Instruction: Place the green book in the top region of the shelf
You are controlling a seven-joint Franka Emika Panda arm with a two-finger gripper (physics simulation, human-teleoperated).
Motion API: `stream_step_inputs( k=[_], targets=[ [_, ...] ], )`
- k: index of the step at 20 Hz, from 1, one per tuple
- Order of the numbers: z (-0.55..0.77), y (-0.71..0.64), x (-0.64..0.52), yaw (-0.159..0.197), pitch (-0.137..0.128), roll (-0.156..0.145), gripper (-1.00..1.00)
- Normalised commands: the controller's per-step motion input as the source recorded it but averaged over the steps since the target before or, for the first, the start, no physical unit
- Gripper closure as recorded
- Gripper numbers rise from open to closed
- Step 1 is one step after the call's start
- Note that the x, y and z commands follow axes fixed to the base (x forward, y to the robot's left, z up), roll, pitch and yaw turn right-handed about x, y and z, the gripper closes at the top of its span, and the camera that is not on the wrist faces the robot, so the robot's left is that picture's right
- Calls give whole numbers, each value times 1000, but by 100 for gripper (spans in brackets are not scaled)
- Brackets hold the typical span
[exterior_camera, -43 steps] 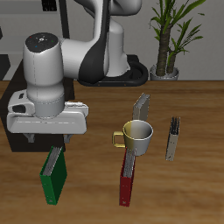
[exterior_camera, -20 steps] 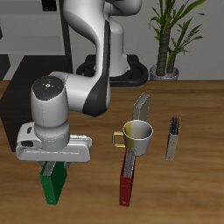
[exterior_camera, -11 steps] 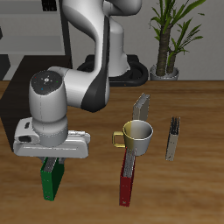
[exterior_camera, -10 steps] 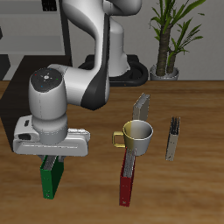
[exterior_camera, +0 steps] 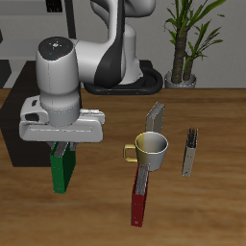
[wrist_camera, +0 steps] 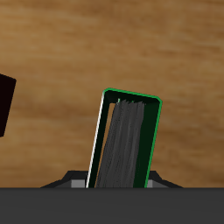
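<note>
Arm: white Franka, base at the far side of the surface, elbow bent forward, wrist section vertical, gripper [exterior_camera: 61,147] pointed straight down over the near part of the surface.

Gripper: closed on the top of the green book [exterior_camera: 62,169]; the book hung upright below it, and whether its lower edge touched the wood could not be told. In the wrist view the green book [wrist_camera: 125,143] showed end-on between the jaws, green cover framing grey page edges, wood grain beneath.

Shelf [exterior_camera: 17,123]: matte black box, far of the gripper and largely hidden behind the arm; the green book was not on it.

Surface [exterior_camera: 207,207]: brown wood-grain top.

Other items: potted plant [exterior_camera: 187,38] at the far edge; grey book [exterior_camera: 155,120] upright behind a cream mug [exterior_camera: 150,149]; dark red book [exterior_camera: 140,195] upright just in front of the mug; second grey book [exterior_camera: 191,152] beside the mug, apart from it.

Writing: none legible on any cover.

Room: pale wall.
</note>
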Motion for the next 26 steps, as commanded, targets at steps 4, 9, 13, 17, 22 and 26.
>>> stream_step_inputs(
  k=[4, 9, 13, 17, 22, 26],
  targets=[
    [471, 170, -455, -14, -57, -12, 100],
    [340, 105, -389, -14, -41, -19, 100],
    [329, 117, -458, -8, -42, 3, 100],
    [327, 134, -427, -21, -50, -4, 100],
    [207, 189, -309, 1, -44, -19, 100],
    [82, 116, -218, -24, -17, -7, 100]
  ],
)
